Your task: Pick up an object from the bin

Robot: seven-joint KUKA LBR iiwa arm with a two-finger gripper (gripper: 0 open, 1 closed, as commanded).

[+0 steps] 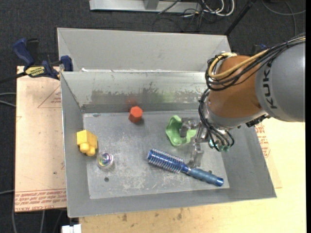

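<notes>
My gripper (196,150) hangs under the arm's orange cover in the right half of the bin. It is just right of a crumpled green cup-like thing (176,130), very close to it or touching. Its lower end stands right above the handle end of a blue hairbrush (181,165). The brush lies flat on the floor, bristle head to the left and handle pointing toward the front right corner. I see nothing held by the gripper.
A small red cylinder (136,114) stands near the back wall. A yellow block (87,142) and a small clear shiny ball (104,159) lie at the left side. The arm and its cables cover the bin's right back corner.
</notes>
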